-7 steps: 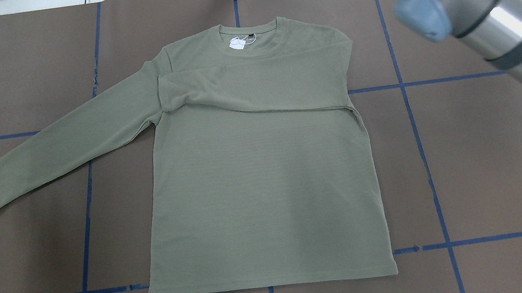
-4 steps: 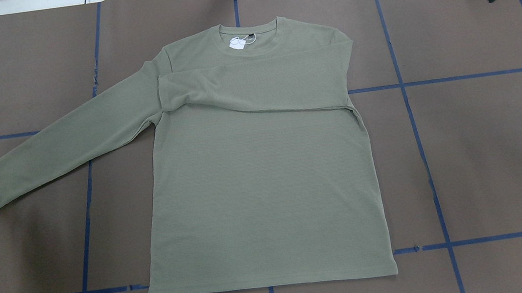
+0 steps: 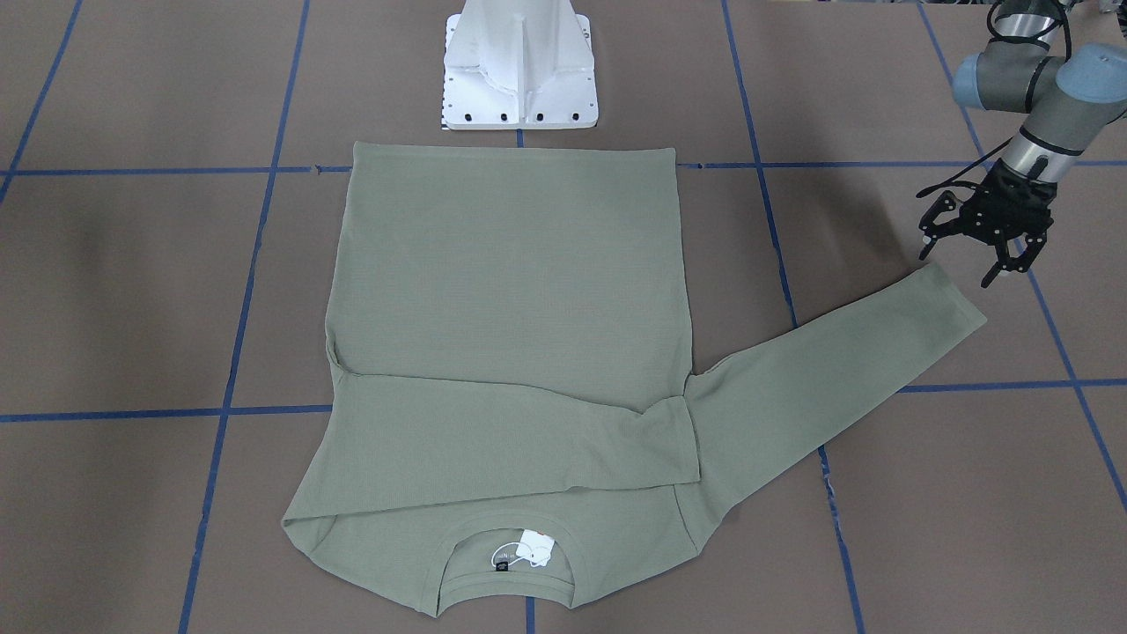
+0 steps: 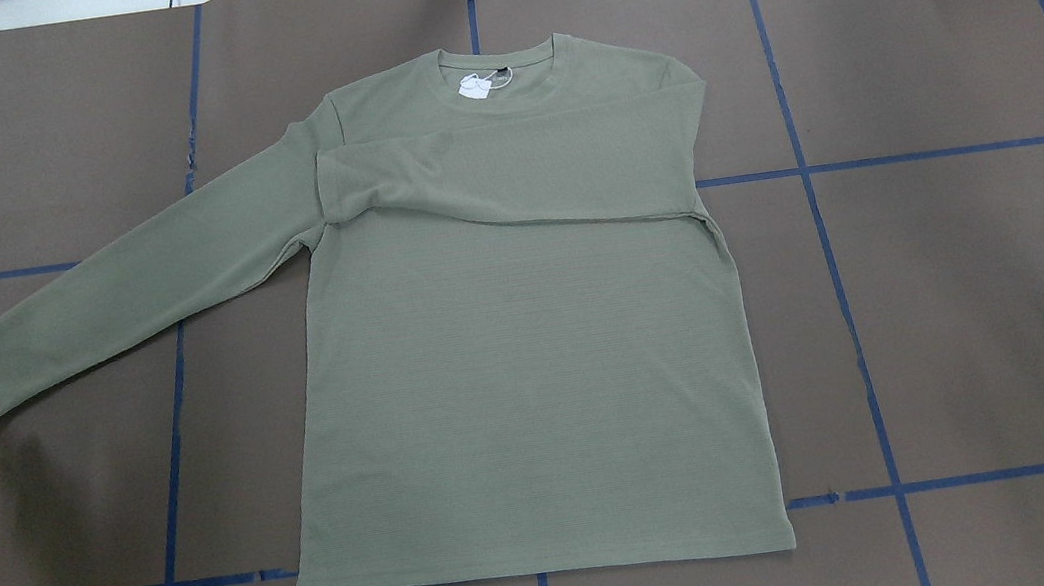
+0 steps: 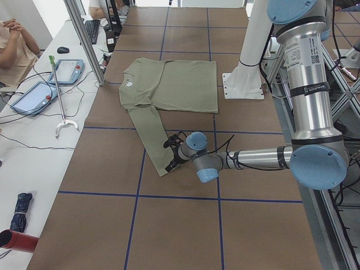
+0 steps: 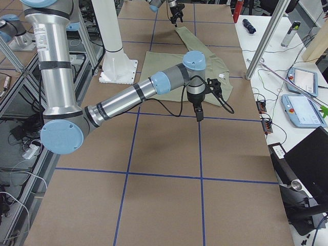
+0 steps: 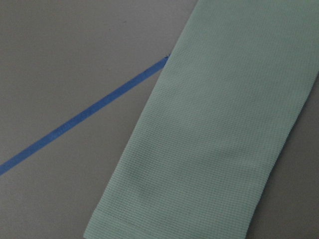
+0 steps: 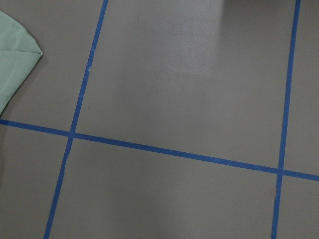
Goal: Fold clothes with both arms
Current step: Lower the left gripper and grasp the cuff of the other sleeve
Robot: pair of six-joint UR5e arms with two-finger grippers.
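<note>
Shirt point(image 4: 511, 365): flat and front up in the middle of the table point(image 4: 990, 322); hem toward the pedestal base point(image 3: 519, 70), collar point(image 4: 502, 62) with its white tag point(image 4: 475, 87) on the far side.
Folded sleeve point(image 4: 506, 174): laid straight across the chest, its end reaching the opposite armpit; we take this half as done.
Free sleeve point(image 4: 128, 284): runs out on a slant toward the robot's left; lies flat, with its cuff point(image 3: 955, 295) at the outer tip.
Left gripper point(image 3: 960, 262): low over the table, just beside the cuff's end; jaws spread wide, nothing between them; we cannot tell if a fingertip touches the cloth.
Right gripper point(image 6: 199, 114): hangs over bare table off the shirt's folded side, well apart from the cloth; only a sliver shows from overhead, but its jaws stand wide open.
Why so: we judge the left arm is lined up to pinch the cuff and carry it across the chest; the right arm is parked out of that path.
Edges: the cuff hem is straight and exposed; the sleeve crosses a blue tape line point(image 4: 174, 409).
Open room: bare table on both sides of the free sleeve; nothing lies on the chest but the folded sleeve.
</note>
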